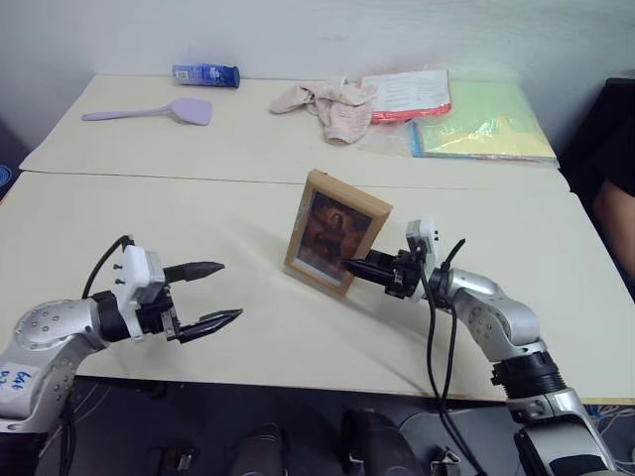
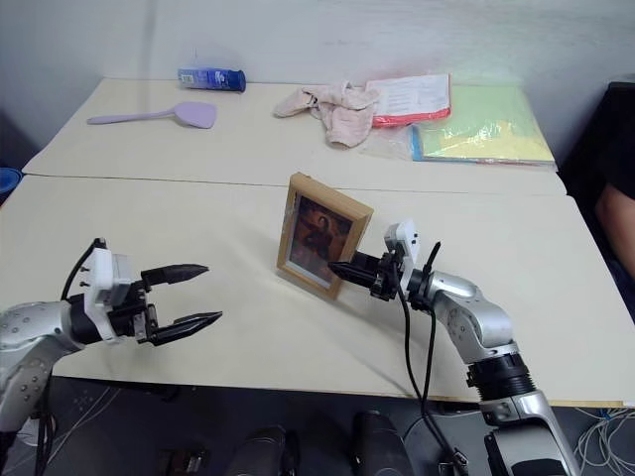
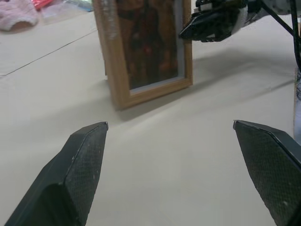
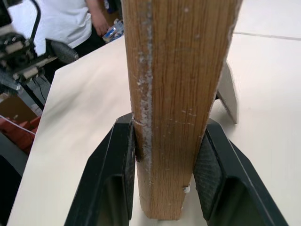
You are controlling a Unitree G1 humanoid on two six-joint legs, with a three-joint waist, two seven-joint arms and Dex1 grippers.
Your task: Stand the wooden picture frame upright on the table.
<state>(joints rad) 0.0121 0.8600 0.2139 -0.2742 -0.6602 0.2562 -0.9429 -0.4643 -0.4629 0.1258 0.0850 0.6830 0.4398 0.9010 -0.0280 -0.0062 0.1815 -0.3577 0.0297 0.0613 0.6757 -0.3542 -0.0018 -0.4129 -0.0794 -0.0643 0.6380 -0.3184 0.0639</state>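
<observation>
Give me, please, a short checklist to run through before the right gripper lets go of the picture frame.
1. Wooden picture frame upright on the table: ok.
2. Right gripper clamped on the frame's side edge: ok.
3. Stand flap swung out behind the frame: ok; whether its foot bears on the table: cannot tell.
4. Left gripper open and apart from the frame: ok.
5. Frame's bottom edge flat on the table: ok in the left wrist view.
6. Table around the frame free of the cloth and folders: ok.

head pair overlooking table (image 1: 248,327), wrist cameras close (low)
</observation>
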